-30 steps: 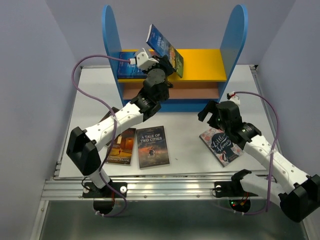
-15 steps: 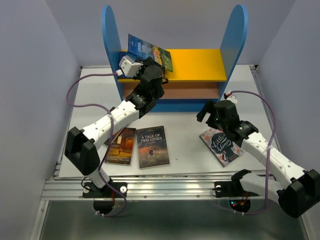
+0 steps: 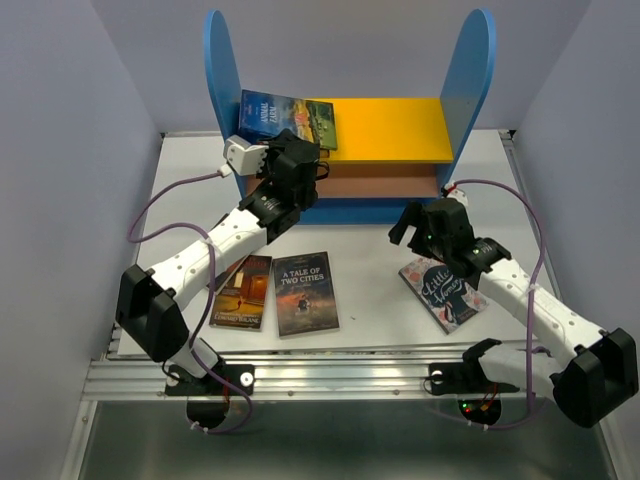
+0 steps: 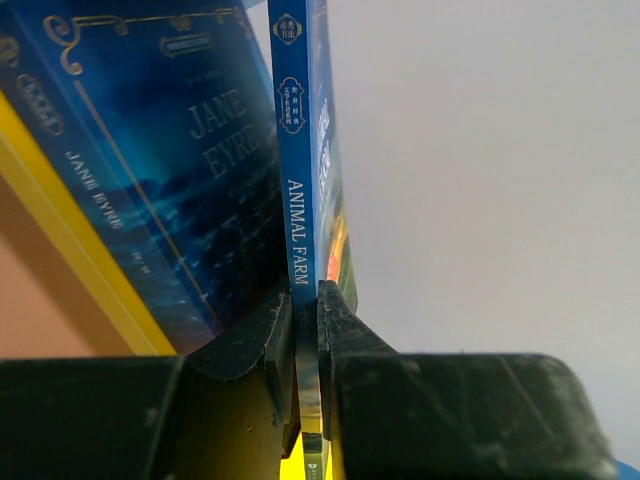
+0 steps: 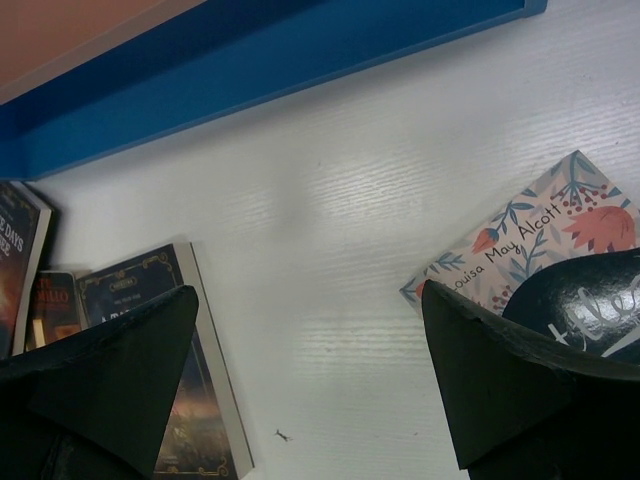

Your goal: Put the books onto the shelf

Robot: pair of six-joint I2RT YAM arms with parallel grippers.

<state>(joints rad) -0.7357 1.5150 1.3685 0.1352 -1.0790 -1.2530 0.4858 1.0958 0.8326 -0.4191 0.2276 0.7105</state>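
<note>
1. The left pincer (image 4: pixel 307 300) is clamped on the bottom edge of Animal Farm (image 4: pixel 300 150), fingers squeezing it right by the spine. That makes sense for a paperback this thin. An edge grip leaves the covers free, so the book can go down against something.
2. That book is up at the left end of the shelf (image 3: pixel 478 70), over the yellow upper board (image 3: pixel 400 125). It's right alongside Jane Eyre (image 4: pixel 190 150), which lies on that board. I can't tell if the two covers are actually touching.
3. My guess is it's being stacked on Jane Eyre, and letting go is all that's left for this one.
4. The right pincer (image 5: pixel 308 300) is spread wide and holding nothing. It hovers low over the tabletop (image 3: pixel 370 270), just beside Little Women (image 3: pixel 450 290).
5. Little Women lies flat and face up in front of the shelf's right end. In the wrist view it pokes out under the right-hand finger, not between the two. I reckon the pincer needs to shift over before any grab.
6. A Tale of Two Cities (image 3: pixel 305 292) and a dark paperback (image 3: pixel 243 292) lie flat side by side at the near left. Both are well apart from either pincer.
</note>
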